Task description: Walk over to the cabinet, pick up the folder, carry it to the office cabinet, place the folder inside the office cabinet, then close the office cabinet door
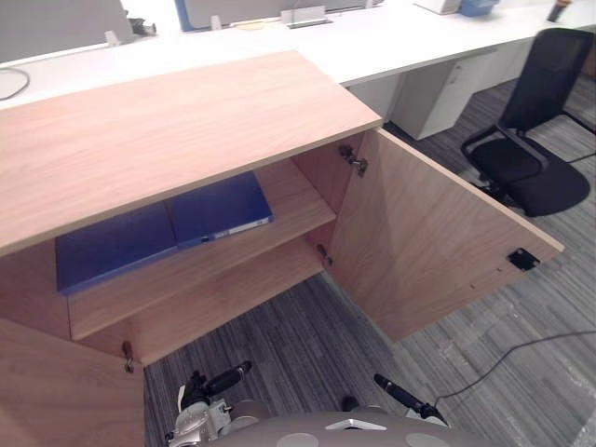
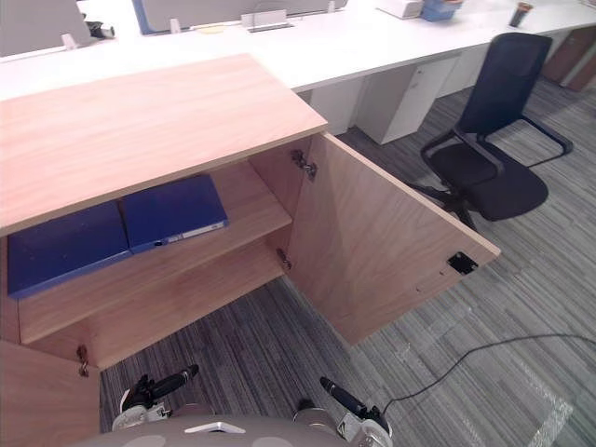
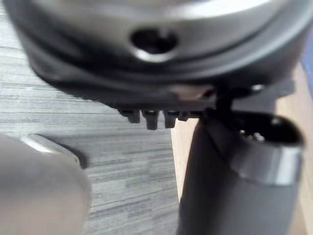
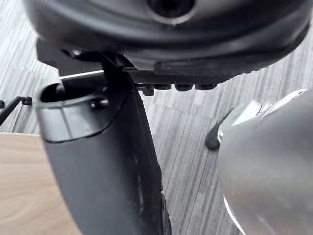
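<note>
Left eye view, folder [image 1: 219,210] in cabinet [image 1: 186,121], far from left hand [image 1: 223,380], right hand [image 1: 402,398], both straight-fingered, empty

Bright, even indoor light falls from above, probably from ceiling lamps. The white bench [image 1: 400,42] at the back is almost washed out, while the cabinet top [image 1: 168,130] shows no hard glare. Beneath it, the shelf [image 1: 293,196] and blue folders [image 1: 219,209] lie in soft shade. The carpet [image 1: 279,349] darkens near the cabinet. Close up, the left hand [image 3: 234,186] and right hand [image 4: 107,171] are dark masses with pale sheen on their rims.
</note>
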Robot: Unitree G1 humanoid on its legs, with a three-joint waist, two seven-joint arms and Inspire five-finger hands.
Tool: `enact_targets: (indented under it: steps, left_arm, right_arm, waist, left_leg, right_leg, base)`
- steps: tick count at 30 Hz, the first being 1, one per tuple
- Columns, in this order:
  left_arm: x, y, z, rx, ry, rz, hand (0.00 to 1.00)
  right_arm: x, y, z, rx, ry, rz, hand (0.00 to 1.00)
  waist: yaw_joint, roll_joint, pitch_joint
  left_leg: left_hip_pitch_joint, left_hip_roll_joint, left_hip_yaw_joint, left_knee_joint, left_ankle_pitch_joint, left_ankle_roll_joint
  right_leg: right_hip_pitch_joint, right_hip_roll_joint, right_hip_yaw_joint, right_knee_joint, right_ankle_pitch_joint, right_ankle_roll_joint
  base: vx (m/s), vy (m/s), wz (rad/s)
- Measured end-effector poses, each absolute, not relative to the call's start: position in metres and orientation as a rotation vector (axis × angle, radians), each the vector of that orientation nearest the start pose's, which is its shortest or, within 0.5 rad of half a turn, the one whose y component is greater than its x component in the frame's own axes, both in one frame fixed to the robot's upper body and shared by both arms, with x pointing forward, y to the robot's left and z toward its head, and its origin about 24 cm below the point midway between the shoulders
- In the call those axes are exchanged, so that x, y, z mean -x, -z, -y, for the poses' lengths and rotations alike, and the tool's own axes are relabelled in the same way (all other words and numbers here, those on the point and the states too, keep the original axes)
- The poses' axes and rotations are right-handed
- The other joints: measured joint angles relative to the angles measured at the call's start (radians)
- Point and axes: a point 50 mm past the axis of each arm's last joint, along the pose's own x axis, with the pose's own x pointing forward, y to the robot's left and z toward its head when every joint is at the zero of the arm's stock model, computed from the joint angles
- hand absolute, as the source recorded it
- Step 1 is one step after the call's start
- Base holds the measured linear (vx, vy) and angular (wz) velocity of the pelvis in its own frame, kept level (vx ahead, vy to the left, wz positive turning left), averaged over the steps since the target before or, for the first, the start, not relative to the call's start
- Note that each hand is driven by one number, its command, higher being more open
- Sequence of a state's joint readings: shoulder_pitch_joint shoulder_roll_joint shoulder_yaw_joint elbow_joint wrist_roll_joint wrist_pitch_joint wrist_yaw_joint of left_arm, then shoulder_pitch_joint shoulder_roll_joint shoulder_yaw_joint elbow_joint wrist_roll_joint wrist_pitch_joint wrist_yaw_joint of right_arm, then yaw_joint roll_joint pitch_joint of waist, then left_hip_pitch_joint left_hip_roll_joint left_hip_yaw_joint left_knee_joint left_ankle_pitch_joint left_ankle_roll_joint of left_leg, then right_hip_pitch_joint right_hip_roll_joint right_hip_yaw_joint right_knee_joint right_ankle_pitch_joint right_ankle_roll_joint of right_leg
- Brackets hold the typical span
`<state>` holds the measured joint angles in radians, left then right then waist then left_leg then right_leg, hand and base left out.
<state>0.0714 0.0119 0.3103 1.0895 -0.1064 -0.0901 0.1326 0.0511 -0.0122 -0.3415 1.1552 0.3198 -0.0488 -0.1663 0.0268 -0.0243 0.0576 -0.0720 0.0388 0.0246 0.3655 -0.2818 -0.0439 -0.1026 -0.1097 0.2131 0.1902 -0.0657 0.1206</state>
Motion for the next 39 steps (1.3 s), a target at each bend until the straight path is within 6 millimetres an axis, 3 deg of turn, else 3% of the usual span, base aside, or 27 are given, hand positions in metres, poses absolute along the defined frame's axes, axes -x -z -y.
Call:
enact_targets:
  steps: [5,11,16,17,18,19,20,23,26,29,31,34,37,38,39]
  left_arm:
    - [-0.086,0.163,-0.198,0.18,-0.463,-1.061,1.0]
    - [-0.087,0.163,-0.195,0.165,-0.413,-1.061,1.0]
    - [-0.087,0.163,-0.194,0.166,-0.402,-1.061,1.0]
    - [-0.087,0.163,-0.194,0.167,-0.402,-1.062,1.0]
    - [-0.087,0.163,-0.194,0.168,-0.402,-1.059,1.0]
    - [-0.087,0.163,-0.194,0.168,-0.403,-1.057,1.0]
    - [-0.087,0.163,-0.194,0.168,-0.404,-1.056,1.0]
    - [-0.086,0.163,-0.198,0.159,-0.405,-1.057,1.0]
    - [-0.084,0.164,-0.201,0.14,-0.384,-1.075,1.0]
    - [-0.088,0.164,-0.195,0.134,-0.339,-1.081,1.0]
    - [-0.09,0.165,-0.191,0.139,-0.327,-1.088,1.0]
    - [-0.088,0.166,-0.19,0.118,-0.301,-1.105,1.0]
    - [-0.089,0.166,-0.192,0.104,-0.293,-1.103,1.0]
    - [-0.09,0.166,-0.191,0.096,-0.283,-1.104,1.0]
    - [-0.09,0.165,-0.194,0.091,-0.289,-1.102,1.0]
  right_arm:
    - [-0.073,0.169,0.197,-0.37,0.671,-1.128,1.0]
    - [-0.069,0.17,0.197,-0.37,0.674,-1.134,1.0]
    - [-0.069,0.169,0.197,-0.354,0.656,-1.132,1.0]
    - [-0.072,0.168,0.197,-0.343,0.643,-1.126,1.0]
    - [-0.074,0.168,0.198,-0.338,0.63,-1.117,1.0]
    - [-0.074,0.167,0.199,-0.34,0.627,-1.113,1.0]
    - [-0.074,0.167,0.199,-0.342,0.625,-1.108,1.0]
    - [-0.07,0.168,0.196,-0.358,0.633,-1.116,1.0]
    - [-0.059,0.17,0.198,-0.41,0.7,-1.125,1.0]
    - [-0.051,0.17,0.208,-0.451,0.783,-1.13,1.0]
    - [-0.041,0.17,0.22,-0.442,0.823,-1.159,1.0]
    - [-0.035,0.172,0.219,-0.446,0.822,-1.197,1.0]
    - [-0.043,0.172,0.218,-0.453,0.795,-1.187,1.0]
    - [-0.045,0.172,0.216,-0.451,0.783,-1.191,1.0]
    - [-0.045,0.173,0.214,-0.453,0.775,-1.199,1.0]
  waist:
    - [-0.004,0.001,-0.003]
    - [-0.004,0.002,-0.007]
    - [-0.002,-0.007,-0.003]
    - [-0.001,-0.006,-0.001]
    - [0.003,-0.005,0.0]
    - [0.003,0.001,0.003]
    - [0.001,0.006,0.001]
    - [0.008,-0.006,0.0]
    - [-0.003,-0.016,-0.004]
    - [-0.005,0.003,-0.001]
    - [-0.006,0.03,0.014]
    - [-0.013,0.027,0.015]
    - [-0.021,0.01,0.017]
    - [-0.024,0.019,0.017]
    - [-0.027,0.006,0.018]
  left_leg:
    - [0.046,-0.011,0.064,-0.043,0.012,0.017]
    - [0.076,-0.004,0.082,-0.057,0.027,0.01]
    - [0.104,0.014,0.137,-0.049,0.02,0.005]
    - [0.113,0.022,0.162,-0.043,0.015,0.005]
    - [0.118,0.033,0.195,-0.039,0.009,0.005]
    - [0.123,0.042,0.209,-0.038,0.006,0.004]
    - [0.136,0.061,0.233,-0.037,0.001,-0.003]
    - [0.179,0.102,0.284,-0.036,-0.017,-0.033]
    - [0.206,0.129,0.307,-0.031,-0.036,-0.066]
    - [0.204,0.148,0.301,-0.045,-0.035,-0.075]
    - [0.225,0.145,0.302,-0.066,-0.028,-0.073]
    - [0.242,0.126,0.303,-0.101,-0.026,-0.064]
    - [0.236,0.103,0.337,-0.146,-0.008,-0.048]
    - [0.234,0.106,0.348,-0.165,0.002,-0.049]
    - [0.233,0.105,0.353,-0.186,0.014,-0.054]
  right_leg:
    - [-0.006,-0.013,0.009,-0.003,0.007,0.002]
    - [0.003,-0.01,0.004,-0.001,0.009,0.007]
    - [-0.003,0.011,0.044,0.006,0.013,0.013]
    - [-0.005,0.012,0.041,0.008,0.008,0.002]
    - [-0.02,-0.028,-0.078,0.023,0.001,-0.046]
    - [-0.022,-0.048,-0.136,0.028,0.0,-0.061]
    - [-0.026,-0.081,-0.252,0.042,-0.006,-0.097]
    - [-0.019,-0.114,-0.415,0.051,0.007,-0.119]
    - [-0.019,-0.111,-0.464,0.075,0.061,-0.084]
    - [-0.02,-0.088,-0.478,0.071,0.069,-0.069]
    - [-0.019,-0.084,-0.487,0.078,0.073,-0.067]
    - [-0.029,-0.092,-0.496,0.082,0.075,-0.065]
    - [-0.045,-0.098,-0.494,0.016,0.122,-0.038]
    - [-0.045,-0.099,-0.501,-0.009,0.132,-0.037]
    - [-0.047,-0.101,-0.521,-0.021,0.133,-0.037]
  base:
    - [-0.04,0.025,-0.41]
    - [-0.06,-0.042,-0.08]
    - [-0.09,-0.018,-0.31]
    - [-0.11,0.025,-0.63]
    - [-0.11,0.043,-0.67]
    - [-0.08,0.046,-0.75]
    - [-0.01,0.016,-0.63]
    - [0.05,-0.053,-0.65]
    - [0.12,-0.098,-0.32]
    - [0.13,-0.074,-0.02]
    - [0.1,0.0,-0.13]
    - [0.04,0.039,-0.22]
    - [-0.03,0.049,-0.28]
    - [-0.02,0.03,-0.15]
    - [0.01,0.005,-0.06]
